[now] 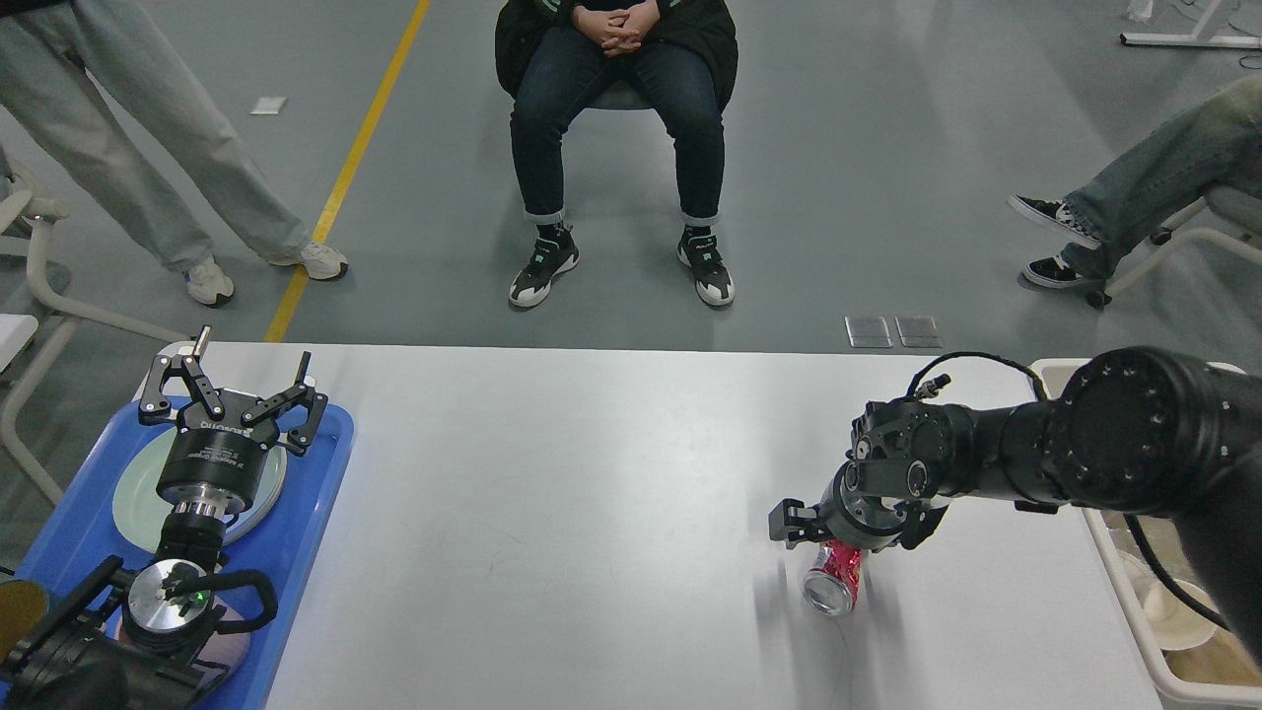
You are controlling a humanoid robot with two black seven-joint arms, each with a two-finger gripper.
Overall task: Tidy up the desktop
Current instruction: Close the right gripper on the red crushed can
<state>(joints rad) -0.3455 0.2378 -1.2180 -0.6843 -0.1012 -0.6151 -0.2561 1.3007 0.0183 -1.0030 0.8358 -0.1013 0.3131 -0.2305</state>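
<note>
The white desktop fills the lower part of the head view. A crushed red can lies on its right side, open end toward me. My right gripper is down over the can's far end, open, with one finger left of the can and the other mostly hidden behind the wrist. Whether the fingers touch the can is unclear. My left gripper hovers open and empty over the blue tray at the left edge.
A pale plate lies in the blue tray. A beige bin holding a paper cup stands off the right edge. A seated person and other people's legs are beyond the far edge.
</note>
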